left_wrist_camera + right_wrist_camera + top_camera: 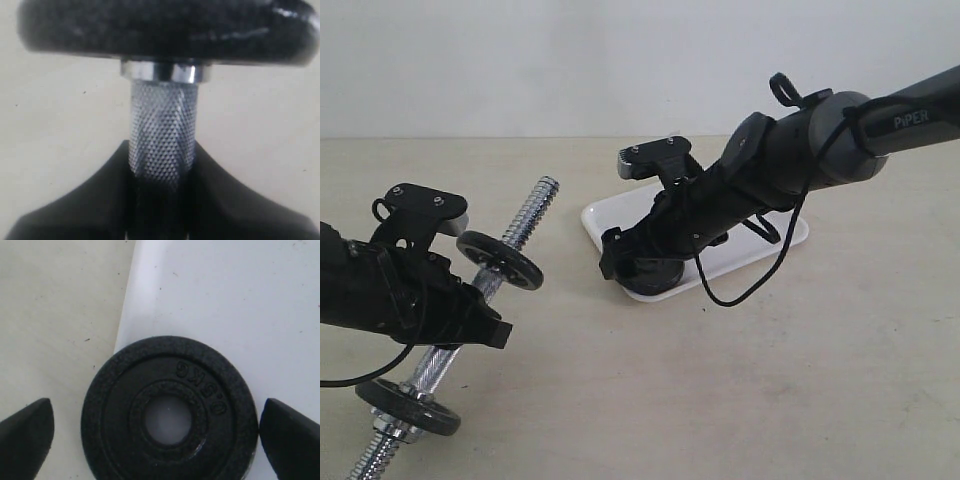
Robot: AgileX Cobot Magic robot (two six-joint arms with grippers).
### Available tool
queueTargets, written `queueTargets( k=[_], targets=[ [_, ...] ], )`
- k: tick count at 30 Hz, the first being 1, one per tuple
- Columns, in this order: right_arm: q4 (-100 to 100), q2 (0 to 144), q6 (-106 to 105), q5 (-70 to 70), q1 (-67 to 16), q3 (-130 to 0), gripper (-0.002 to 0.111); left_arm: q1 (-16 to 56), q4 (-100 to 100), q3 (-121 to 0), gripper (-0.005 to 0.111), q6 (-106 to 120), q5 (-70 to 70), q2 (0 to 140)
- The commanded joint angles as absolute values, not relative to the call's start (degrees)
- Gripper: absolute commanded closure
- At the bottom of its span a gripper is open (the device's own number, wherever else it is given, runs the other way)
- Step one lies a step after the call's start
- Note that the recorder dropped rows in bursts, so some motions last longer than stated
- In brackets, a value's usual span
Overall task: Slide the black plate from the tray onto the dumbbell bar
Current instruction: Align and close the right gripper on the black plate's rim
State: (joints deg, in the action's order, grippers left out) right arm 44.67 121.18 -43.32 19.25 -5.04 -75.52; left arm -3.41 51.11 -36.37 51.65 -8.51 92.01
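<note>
Holding the dumbbell bar point(532, 210) with the left jaws, clamped from both sides on its knurled middle part. Tilted in the exterior view: free threaded end raised, other end low at the bottom-left edge. Already carrying two wider black discs point(500, 260), one on each side of the grip. In the left wrist view, one of them filling the far side of the picture, with a chrome collar point(160, 71) directly against it.

Lying flat on the white tray point(615, 218), at the corner nearest to the bar: the black plate point(115, 410), hole upward, raised lettering around the hole. Well apart from the bar, not yet on it.

Right jaws standing wide apart, lowered over the plate, one finger point(27, 435) on each side of it. Clear gap at one side. At the other side, finger just beside the rim, and impossible to tell if touching.

In the exterior view, plate mostly hidden under the right arm point(770, 150), with only a dark edge showing against the white tray.
</note>
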Motion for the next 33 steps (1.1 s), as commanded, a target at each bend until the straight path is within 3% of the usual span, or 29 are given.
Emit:
queueTargets(
  k=[1, 33],
  targets=[
    [44.35, 121.22, -42.52, 19.93, -5.12, -75.58, 0.003, -3.35, 52.62, -38.11, 0.103, 51.94, -4.12, 89.39],
    [36.83, 123.68, -36.30, 21.68, -5.21, -80.07, 0.003, -3.35, 52.90, -38.11, 0.103, 51.94, -3.90, 89.39]
  ],
)
